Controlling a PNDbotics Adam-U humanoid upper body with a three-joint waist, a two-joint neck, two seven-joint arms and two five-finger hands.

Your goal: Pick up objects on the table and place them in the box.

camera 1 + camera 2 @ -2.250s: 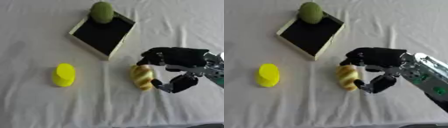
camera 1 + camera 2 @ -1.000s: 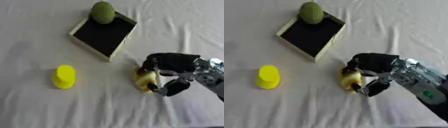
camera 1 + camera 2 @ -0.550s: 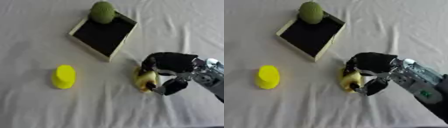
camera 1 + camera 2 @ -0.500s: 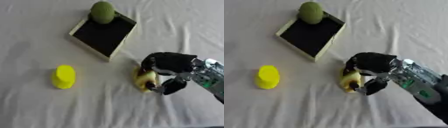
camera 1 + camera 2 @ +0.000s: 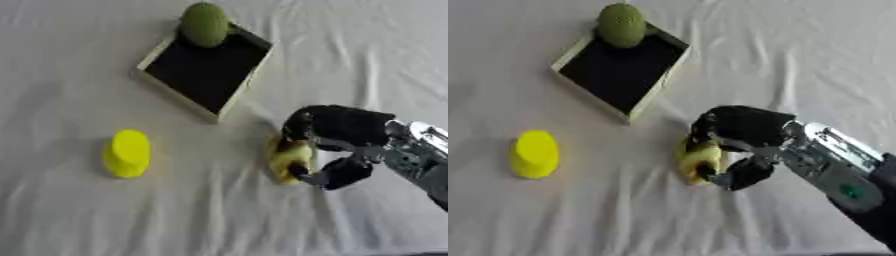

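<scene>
My right hand [image 5: 346, 132] comes in from the right, its fingers and thumb curled round a pale yellow oblong object [image 5: 291, 159] that lies on the white cloth below the box. The box [image 5: 206, 71] has a black inside and a cream rim and lies askew at the upper middle. A green round object [image 5: 205, 24] sits at the box's far corner. A bright yellow cylinder-like object [image 5: 128, 153] lies on the cloth at the left, well away from the hand. My left hand shows in no view.
A wrinkled white cloth [image 5: 105, 215] covers the whole table. My right forearm [image 5: 833, 167] runs out to the lower right corner.
My right hand has lowered over the pale yellow object and its fingers have closed round it. The box, green object and yellow cylinder have stayed put.
</scene>
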